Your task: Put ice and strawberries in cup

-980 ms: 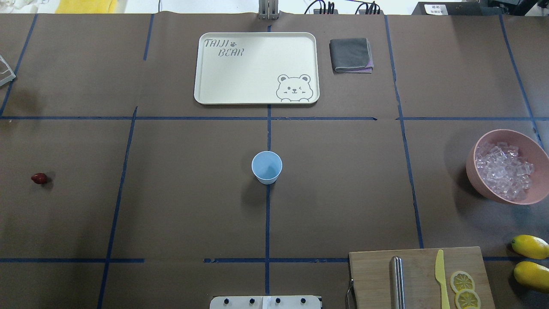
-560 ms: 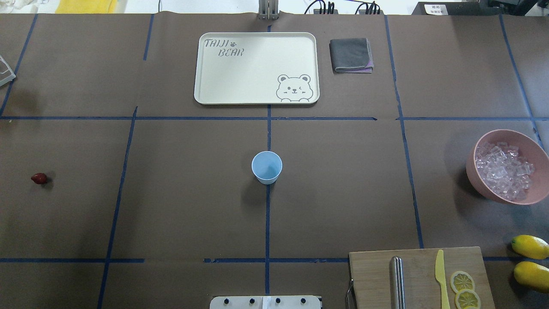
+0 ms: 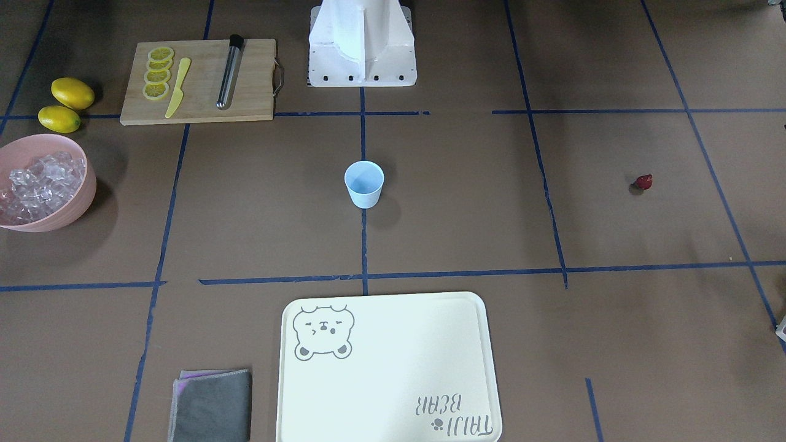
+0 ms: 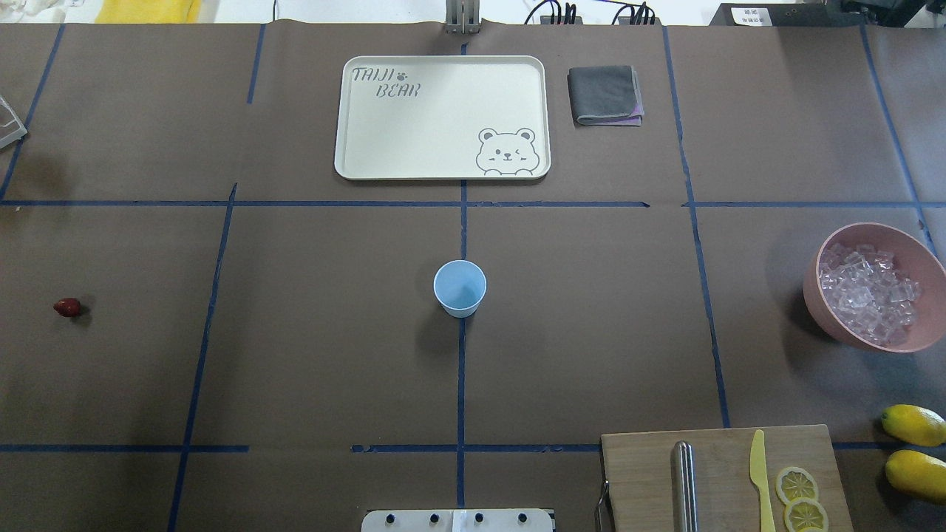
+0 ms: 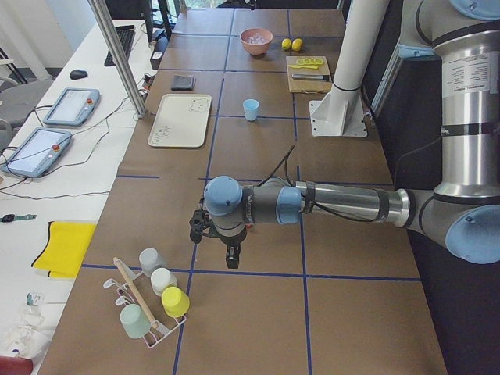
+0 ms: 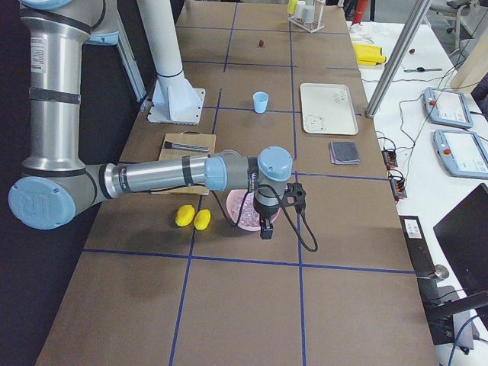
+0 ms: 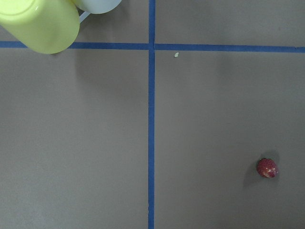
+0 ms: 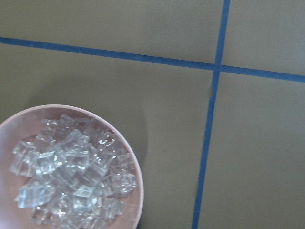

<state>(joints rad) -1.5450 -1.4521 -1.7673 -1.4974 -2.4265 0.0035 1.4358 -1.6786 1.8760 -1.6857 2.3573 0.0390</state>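
The pale blue cup stands upright and empty at the table's middle. One dark red strawberry lies alone far to the left, and in the left wrist view this strawberry sits at the lower right. The ice is heaped in a pink bowl at the right edge. My left gripper hangs over the table's left end, shown only in the left side view. My right gripper hovers at the bowl's edge, shown only in the right side view. I cannot tell whether either is open or shut.
A cream bear tray and a folded grey cloth lie at the far side. A cutting board with a yellow knife, a metal rod and lemon slices sits near right, two lemons beside it. A cup rack stands far left.
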